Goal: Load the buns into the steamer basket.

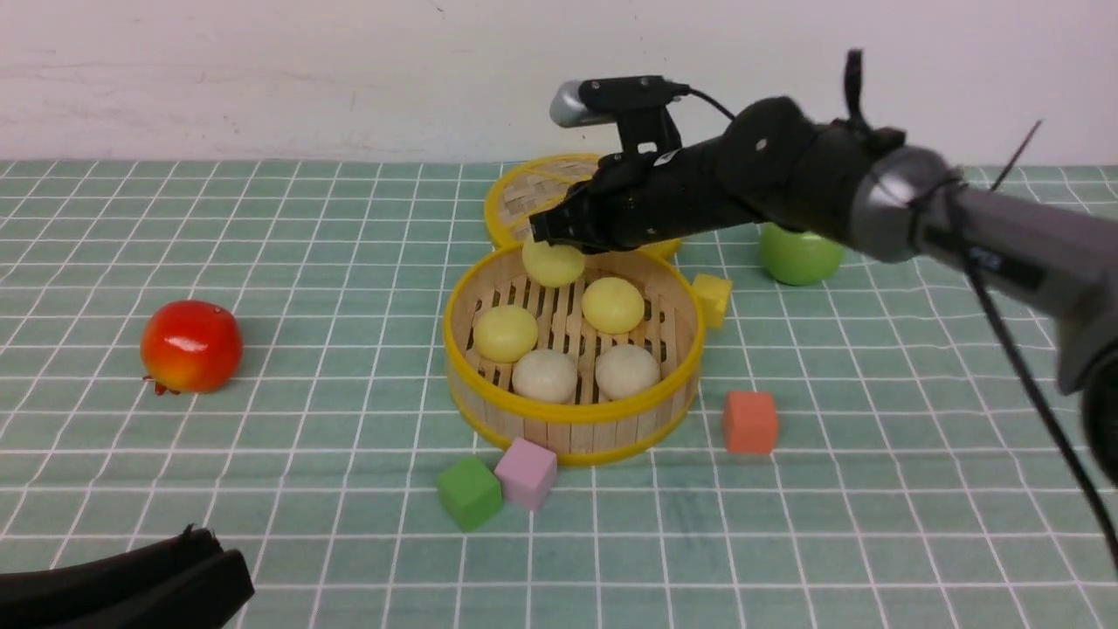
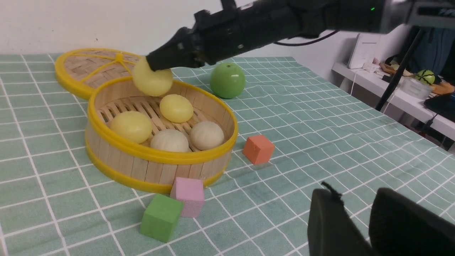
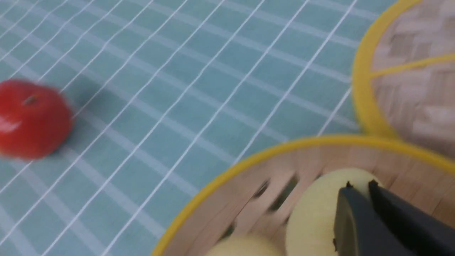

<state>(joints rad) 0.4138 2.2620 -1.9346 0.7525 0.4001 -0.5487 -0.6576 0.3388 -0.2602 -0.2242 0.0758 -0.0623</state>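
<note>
Checked cloth [image 1: 262, 393]: steamer basket [image 1: 572, 432], buns [image 1: 505, 333] inside

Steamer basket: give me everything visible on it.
The steamer basket is round and shallow, with a pale wooden-slat wall, a slatted floor and yellow rims top and bottom. It sits upright on the green checked cloth. Four buns lie inside: two pale yellow, two off-white. A fifth yellow bun is at its far rim, under the right end effector. The pink cube is against its near wall.

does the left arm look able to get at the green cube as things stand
Probably yes: the left gripper is raised and near, nothing lies between it and the green cube, and the right gripper is over the steamer basket's far side.
</note>
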